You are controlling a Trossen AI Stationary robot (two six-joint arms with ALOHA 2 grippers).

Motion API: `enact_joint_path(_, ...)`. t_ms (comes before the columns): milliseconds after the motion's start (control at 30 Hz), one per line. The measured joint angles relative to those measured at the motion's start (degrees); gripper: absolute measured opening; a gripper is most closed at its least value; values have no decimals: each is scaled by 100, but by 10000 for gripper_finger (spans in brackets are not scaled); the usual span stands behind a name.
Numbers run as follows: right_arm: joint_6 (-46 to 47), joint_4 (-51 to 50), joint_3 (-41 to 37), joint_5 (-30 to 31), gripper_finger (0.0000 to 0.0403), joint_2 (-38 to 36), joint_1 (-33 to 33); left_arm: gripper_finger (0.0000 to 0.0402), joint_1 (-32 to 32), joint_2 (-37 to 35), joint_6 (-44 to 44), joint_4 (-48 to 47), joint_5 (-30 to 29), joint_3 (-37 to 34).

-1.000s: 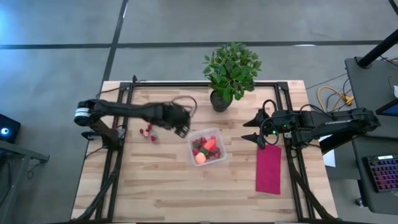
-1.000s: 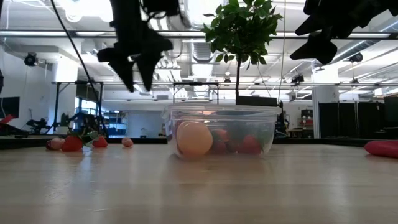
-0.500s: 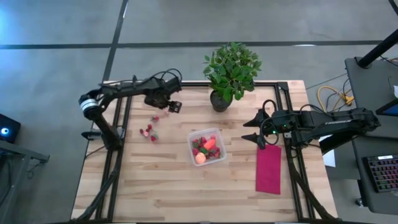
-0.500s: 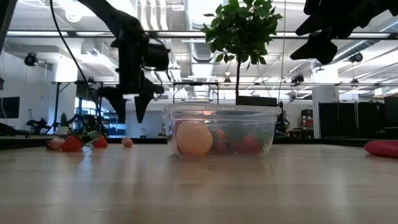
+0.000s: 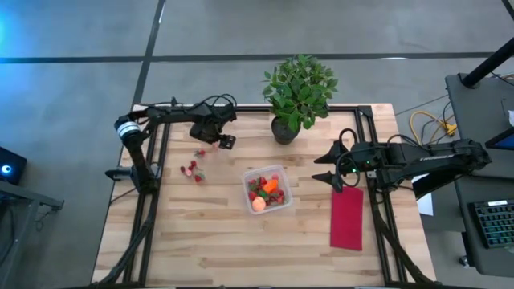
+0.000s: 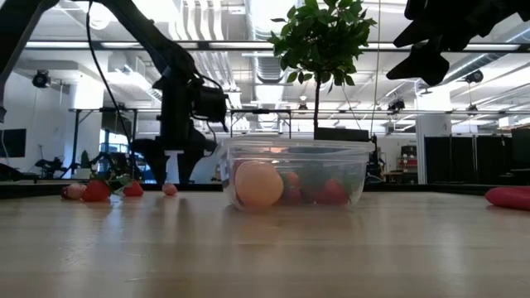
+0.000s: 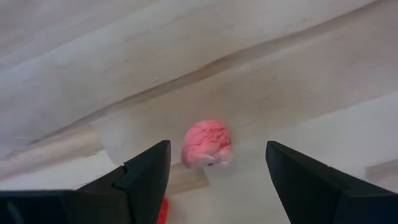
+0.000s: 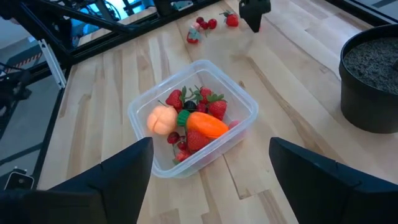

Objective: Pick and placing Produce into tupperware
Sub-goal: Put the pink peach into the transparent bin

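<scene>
One carrot (image 8: pixel 205 124), seemingly diagonal in tupperware (image 8: pixel 245 102)

A robotics laboratory in a large open industrial hall is shown. In the low view, exposed ceiling ducts (image 6: pixel 199 21), rows of strip lights (image 6: pixel 464 48) and distant equipment stands (image 6: pixel 87 136) are seen across the upper and middle frame. In the high view, a wooden table (image 5: pixel 201 241) at centre is set on a polished concrete floor (image 5: pixel 80 48), with a black metal frame (image 5: pixel 152 201) carrying two arms. At the right edge, a workstation with a keyboard (image 5: pixel 491 225) and coiled yellow cable (image 5: pixel 427 124) is visible; a potted plant (image 5: pixel 299 92) stands at the table's upper edge.
</scene>
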Motion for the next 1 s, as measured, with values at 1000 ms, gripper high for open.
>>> enact_joint_path(1000, 0, 0, 0, 2, 310, 0, 0, 112, -3, 142, 346, 14, -233, -48)
